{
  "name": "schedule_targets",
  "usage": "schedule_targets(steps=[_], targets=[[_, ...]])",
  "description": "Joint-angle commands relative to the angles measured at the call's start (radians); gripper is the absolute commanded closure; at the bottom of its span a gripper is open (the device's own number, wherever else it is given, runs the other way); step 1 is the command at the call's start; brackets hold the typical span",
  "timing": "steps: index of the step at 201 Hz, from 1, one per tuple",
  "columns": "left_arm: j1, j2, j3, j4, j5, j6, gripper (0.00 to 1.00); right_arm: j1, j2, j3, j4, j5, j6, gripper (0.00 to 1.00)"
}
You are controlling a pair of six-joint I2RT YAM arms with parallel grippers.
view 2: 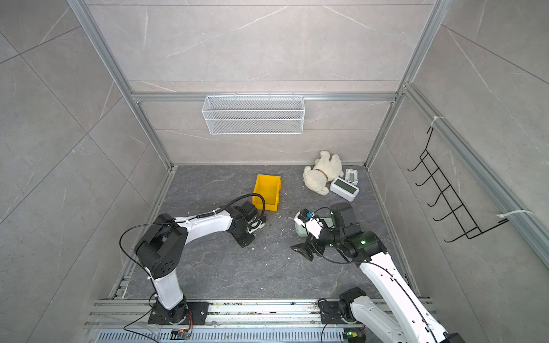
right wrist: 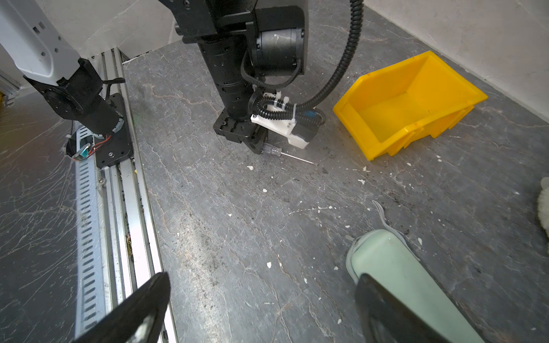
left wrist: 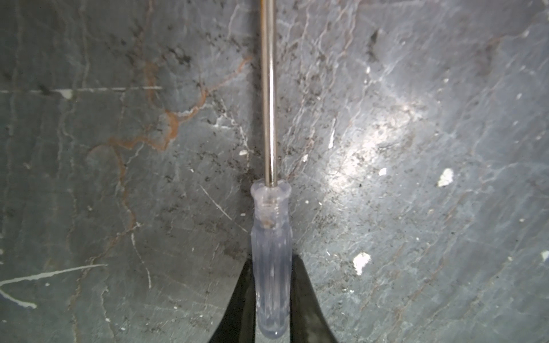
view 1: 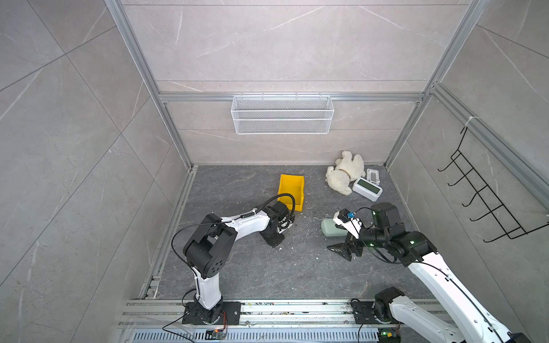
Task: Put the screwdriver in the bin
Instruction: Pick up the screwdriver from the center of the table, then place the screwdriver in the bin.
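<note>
Left gripper (left wrist: 271, 308) bent down to the floor, clamping the screwdriver (left wrist: 271, 252) handle; right gripper (right wrist: 261, 308) spread wide.

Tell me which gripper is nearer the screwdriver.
Left. The left gripper is shut on the screwdriver, both fingers against its clear handle, low over the floor. The right gripper stands open well away, over a pale green case.
</note>
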Motion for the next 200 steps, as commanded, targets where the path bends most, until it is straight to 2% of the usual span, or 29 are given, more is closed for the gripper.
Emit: schedule_targets(steps=[1, 50, 101, 123, 158, 200], targets=[[-0.003, -0.052, 0.013, -0.016, -0.004, -0.021, 1.0, 0.006, -0.022, 0.042, -0.044, 0.019, -0.033, 0.01], [-0.003, -0.187, 0.035, 0.024, 0.028, -0.063, 1.0, 0.006, -0.036, 0.074, -0.029, -0.001, -0.011, 0.01], [-0.001, -0.248, 0.168, 0.039, 0.01, -0.111, 1.0, 0.005, -0.051, 0.079, 0.107, 0.026, 0.065, 0.01], [0.0, -0.204, 0.266, 0.036, -0.018, -0.133, 1.0, 0.007, -0.063, 0.047, 0.231, 0.07, 0.11, 0.01], [0.018, -0.056, 0.467, -0.012, -0.056, -0.162, 1.0, 0.007, -0.052, 0.023, 0.364, 0.149, 0.164, 0.01], [0.054, 0.136, 0.664, -0.029, -0.075, -0.214, 1.0, 0.006, -0.025, -0.024, 0.5, 0.234, 0.162, 0.01]])
